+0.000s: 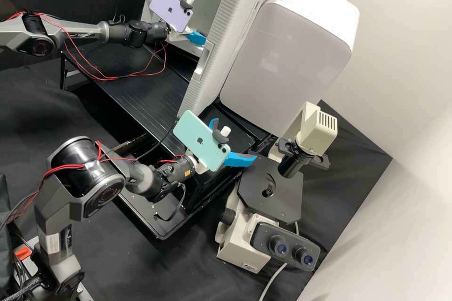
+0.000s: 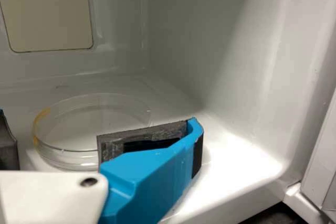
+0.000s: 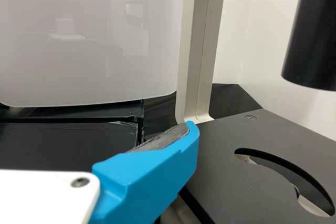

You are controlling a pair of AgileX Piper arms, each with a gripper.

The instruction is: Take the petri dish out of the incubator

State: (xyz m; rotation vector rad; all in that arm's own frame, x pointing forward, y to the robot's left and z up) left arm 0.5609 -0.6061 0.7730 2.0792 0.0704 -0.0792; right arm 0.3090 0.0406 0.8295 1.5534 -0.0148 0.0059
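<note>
Two pincers are showing on my feed. My left pincer (image 2: 100, 124) is sitting spread inside the white boxy incubator (image 1: 245, 33) at 12 o'clock of the black surface (image 1: 155, 263), its blue fingers (image 2: 157, 171) flanking the clear round petri dish (image 2: 79, 129), which is lying on the chamber floor. My right pincer (image 1: 233, 140), also spread, is hovering beside the beige microscope (image 1: 263, 225) at 5 o'clock.

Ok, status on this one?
Left gripper open inside incubator, at petri dish, no grip. Dish flat on floor. Right gripper open, by microscope stage. Door open, nothing in the way.
</note>
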